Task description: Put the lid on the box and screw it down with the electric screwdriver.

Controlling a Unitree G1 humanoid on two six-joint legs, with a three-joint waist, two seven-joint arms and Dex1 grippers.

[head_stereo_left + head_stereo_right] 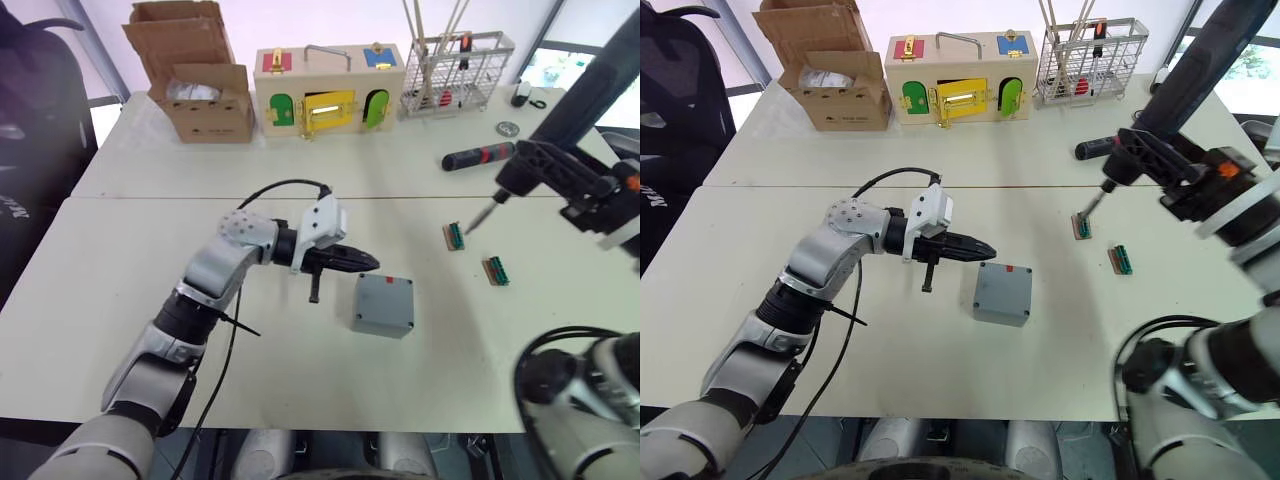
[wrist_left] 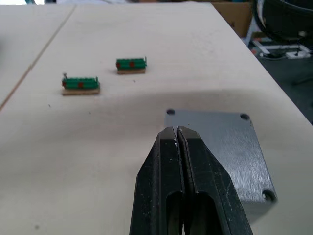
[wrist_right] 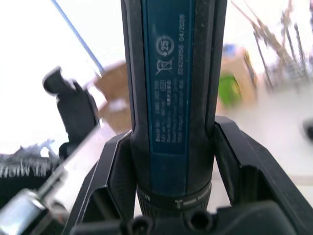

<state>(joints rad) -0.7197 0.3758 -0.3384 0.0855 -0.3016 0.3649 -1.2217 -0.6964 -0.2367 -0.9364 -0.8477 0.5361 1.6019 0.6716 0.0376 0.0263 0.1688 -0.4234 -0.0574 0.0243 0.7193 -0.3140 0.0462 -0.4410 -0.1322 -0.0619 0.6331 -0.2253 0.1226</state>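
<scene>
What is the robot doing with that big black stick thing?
That is the electric screwdriver, gripped in the right gripper. Its bit is above a small green screw holder on the table. The left gripper, shut and empty, hovers beside the grey box, which already has its lid on.

Two pale cream surface (image 1: 300,165) sections butt together, a dark seam running across between them. Along the far edge: an open brown cardboard box (image 1: 195,75), a wooden box with coloured doors (image 1: 328,88), a wire rack (image 1: 455,68). Black office chair (image 1: 35,120) at the left. Bright daylight from windows (image 1: 555,65) behind, upper right.
</scene>
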